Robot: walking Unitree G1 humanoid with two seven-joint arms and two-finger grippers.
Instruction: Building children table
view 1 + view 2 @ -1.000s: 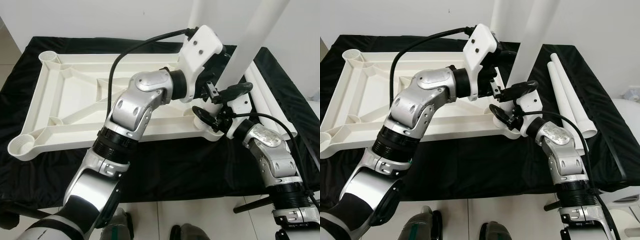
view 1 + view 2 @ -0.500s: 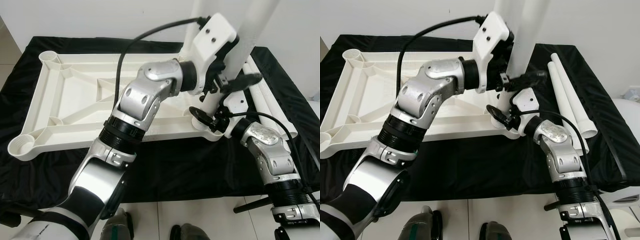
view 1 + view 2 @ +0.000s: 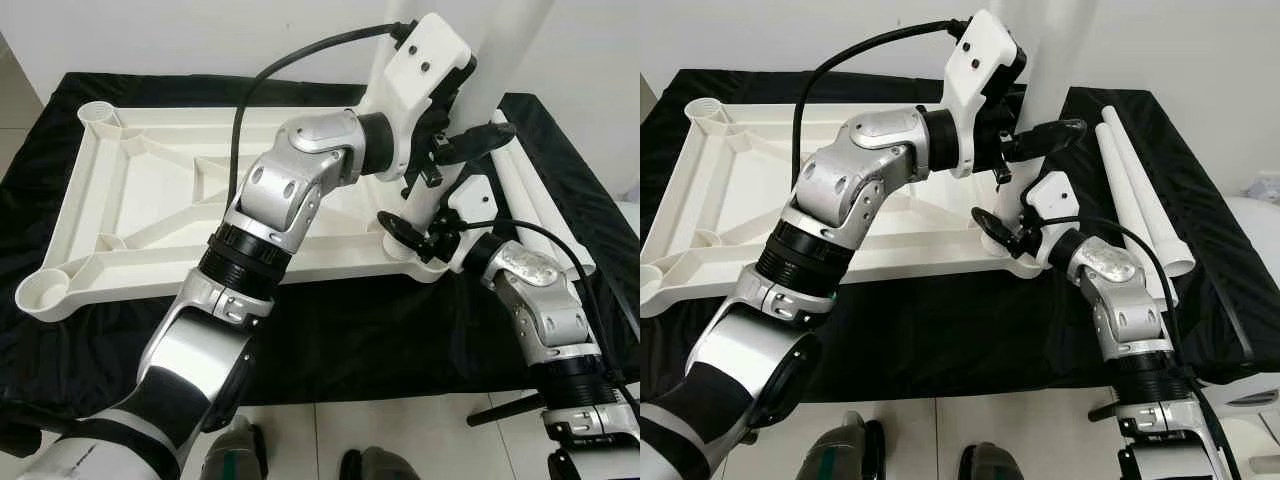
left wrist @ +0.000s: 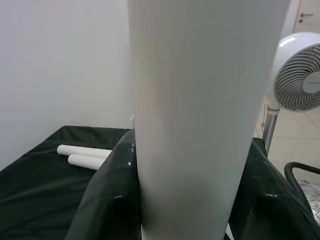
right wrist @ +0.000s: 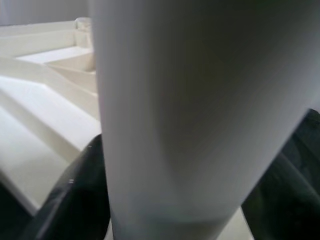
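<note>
The white table top lies upside down on a black-covered table. A white leg stands upright at the top's near right corner socket. My left gripper is shut on this leg partway up. In the left wrist view the leg sits tight between the black fingers. Just above the socket, my right gripper is shut on the same leg low down. The right wrist view has the leg between its fingers.
Another leg stands upright at the far right corner. Two loose legs lie on the black cloth to the right of the top. A white fan stands on the floor beyond the table's right end.
My left arm has moved only slightly, its gripper staying at about the same height on the leg. The right gripper stays low by the socket.
</note>
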